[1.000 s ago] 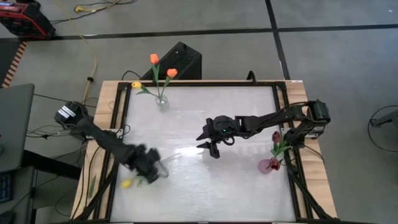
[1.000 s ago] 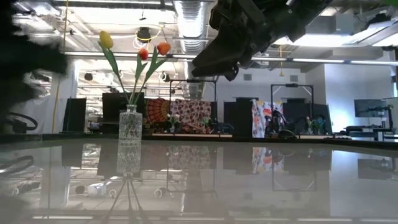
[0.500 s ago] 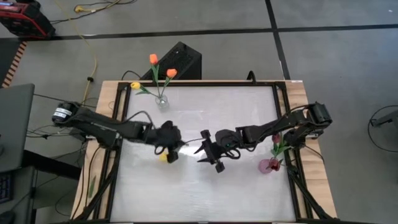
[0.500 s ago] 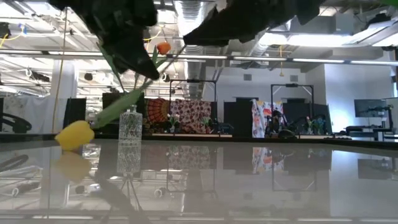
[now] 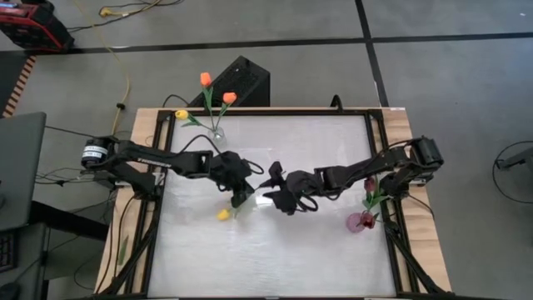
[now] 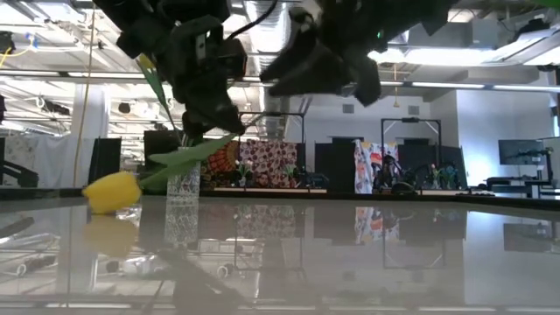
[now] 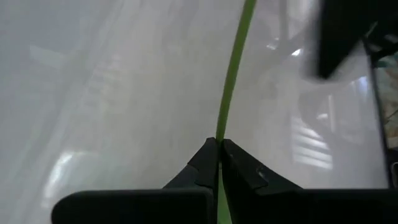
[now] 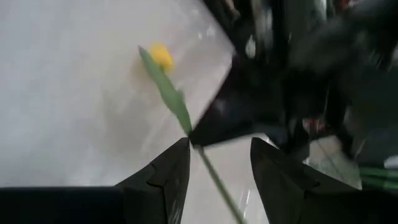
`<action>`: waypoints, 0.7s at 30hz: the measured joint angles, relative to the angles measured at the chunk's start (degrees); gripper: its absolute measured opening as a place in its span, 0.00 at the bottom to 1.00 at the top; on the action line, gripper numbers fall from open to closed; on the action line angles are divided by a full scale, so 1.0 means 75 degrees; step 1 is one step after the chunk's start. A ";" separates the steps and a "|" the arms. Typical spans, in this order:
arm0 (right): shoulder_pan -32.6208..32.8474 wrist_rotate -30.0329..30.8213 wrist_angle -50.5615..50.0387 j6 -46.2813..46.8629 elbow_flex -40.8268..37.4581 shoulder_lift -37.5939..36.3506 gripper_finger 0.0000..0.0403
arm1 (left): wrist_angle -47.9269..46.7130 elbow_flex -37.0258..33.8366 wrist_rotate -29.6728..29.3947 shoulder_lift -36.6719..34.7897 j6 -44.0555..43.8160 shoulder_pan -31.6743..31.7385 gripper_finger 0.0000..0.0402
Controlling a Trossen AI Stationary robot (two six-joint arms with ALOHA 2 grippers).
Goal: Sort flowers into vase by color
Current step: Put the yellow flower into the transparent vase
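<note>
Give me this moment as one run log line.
left gripper: shut on yellow tulip stem | right gripper: open, around stem | handover mid-table

Glossy, mirror-smooth white table top; pale wooden edge; clear cut-glass vase; matt black gripper fingers

Yellow tulip: thin green stem with a leaf, tilted, head low near the table middle, stem clamped higher up. Two orange tulips and one yellow tulip stand together at the table's far edge. A dark red tulip stands upright at the right edge.
</note>
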 joint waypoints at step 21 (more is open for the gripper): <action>-0.0253 0.0984 -0.1003 0.0696 0.0000 0.0000 0.17 | 0.0363 0.0000 0.0646 -0.0058 0.0125 0.0365 0.00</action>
